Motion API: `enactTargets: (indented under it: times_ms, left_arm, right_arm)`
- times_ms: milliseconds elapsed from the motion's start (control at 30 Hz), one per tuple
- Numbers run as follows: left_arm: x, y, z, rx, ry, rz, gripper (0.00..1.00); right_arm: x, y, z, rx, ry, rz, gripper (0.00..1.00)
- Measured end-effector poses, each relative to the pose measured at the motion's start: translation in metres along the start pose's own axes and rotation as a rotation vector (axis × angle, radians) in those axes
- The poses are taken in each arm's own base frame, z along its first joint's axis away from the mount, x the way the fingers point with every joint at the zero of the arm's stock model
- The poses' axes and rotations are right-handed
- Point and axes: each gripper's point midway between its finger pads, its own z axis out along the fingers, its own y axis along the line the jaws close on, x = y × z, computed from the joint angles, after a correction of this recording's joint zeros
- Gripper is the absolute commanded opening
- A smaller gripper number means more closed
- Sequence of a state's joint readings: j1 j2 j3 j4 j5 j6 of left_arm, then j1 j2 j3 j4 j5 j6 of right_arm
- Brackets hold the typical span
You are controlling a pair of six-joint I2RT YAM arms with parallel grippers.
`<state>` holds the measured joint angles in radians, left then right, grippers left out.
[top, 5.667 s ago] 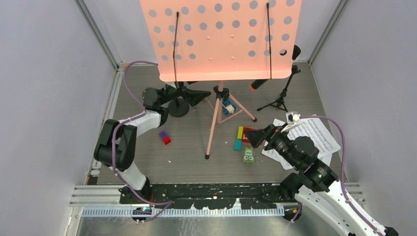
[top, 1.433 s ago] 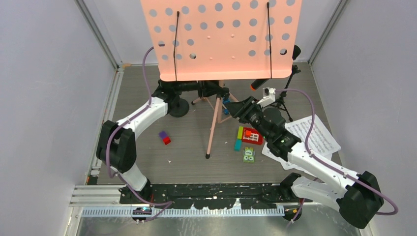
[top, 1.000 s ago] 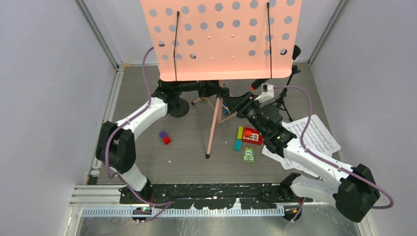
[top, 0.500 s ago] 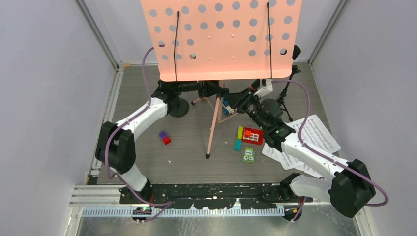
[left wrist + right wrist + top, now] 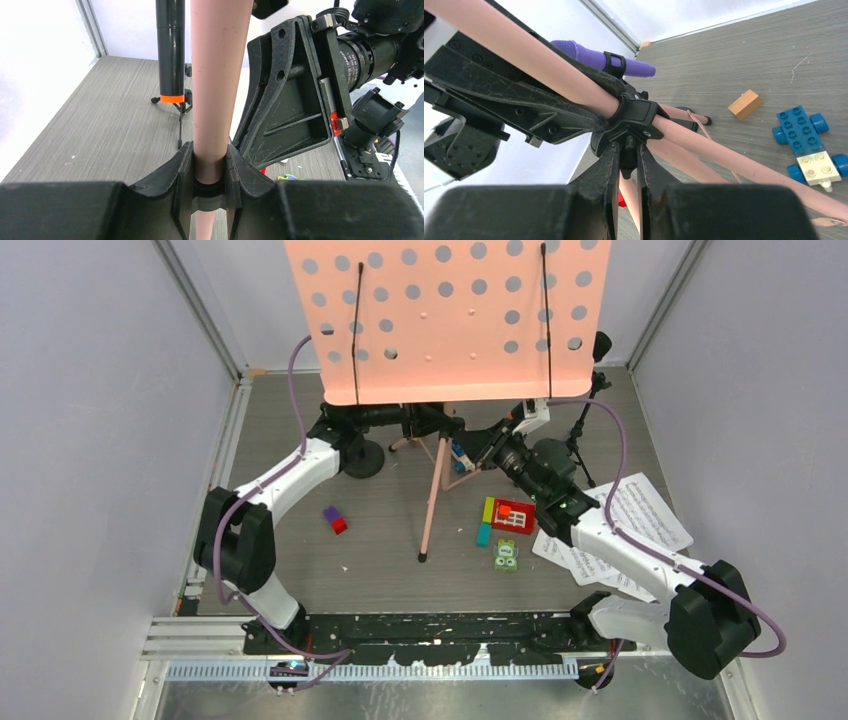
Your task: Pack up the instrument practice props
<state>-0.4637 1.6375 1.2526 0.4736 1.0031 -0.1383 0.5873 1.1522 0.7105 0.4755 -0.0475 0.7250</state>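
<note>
At the left of the desk (image 5: 380, 540) the left arm (image 5: 290, 475) reaches past the round-based mic support (image 5: 362, 455) to the pole (image 5: 217, 75) of the pink sheet-music holder (image 5: 450, 320). The left jaws are closed snugly round that pole just above its black collar (image 5: 634, 117). The holder stands upright mid-desk, its broad plate high over everything, and the purple-headed microphone (image 5: 599, 57) sits in a clip just beyond the pole. The right jaws are pinched almost shut on a small black part (image 5: 627, 167) under the collar, seemingly its locking knob, where the tripod legs (image 5: 432, 510) meet. The risks, as I judge them: loosening that knob could let the legs fold or the pole slide, and so top-heavy a plate would tip if the left grip slipped. The two sets of jaws sit very close, so a twist might knock them together. A swinging leg could sweep the blue toy car (image 5: 806, 145) or the bricks (image 5: 505, 515). The black orange-tipped microphone (image 5: 170, 50) on its tripod support (image 5: 575, 440) stands near enough to be struck. The white note sheets (image 5: 640, 515) lie partly beneath the right arm (image 5: 620, 540), easily dragged.
</note>
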Motion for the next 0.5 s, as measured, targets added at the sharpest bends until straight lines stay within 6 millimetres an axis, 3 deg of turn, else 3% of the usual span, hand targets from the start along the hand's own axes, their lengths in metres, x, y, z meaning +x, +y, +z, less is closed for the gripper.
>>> enactTargets:
  times_ms: [233,400,500]
  left_arm:
    - [0.0001,0.0015,-0.0006,-0.006,0.001,0.003,0.00]
    - [0.0002,0.0002,0.0006,-0.002,0.003,0.003,0.00]
    - [0.0003,0.0000,0.0009,-0.001,0.008,0.003,0.00]
  right_arm:
    - [-0.0002,-0.0007,0.0029,-0.066,-0.024,-0.184,0.03]
    - [-0.0032,-0.0022,0.0007,-0.142,-0.118,-0.412,0.13]
    - [-0.0033,-0.0010,0.0008,-0.177,-0.128,-0.558,0.01]
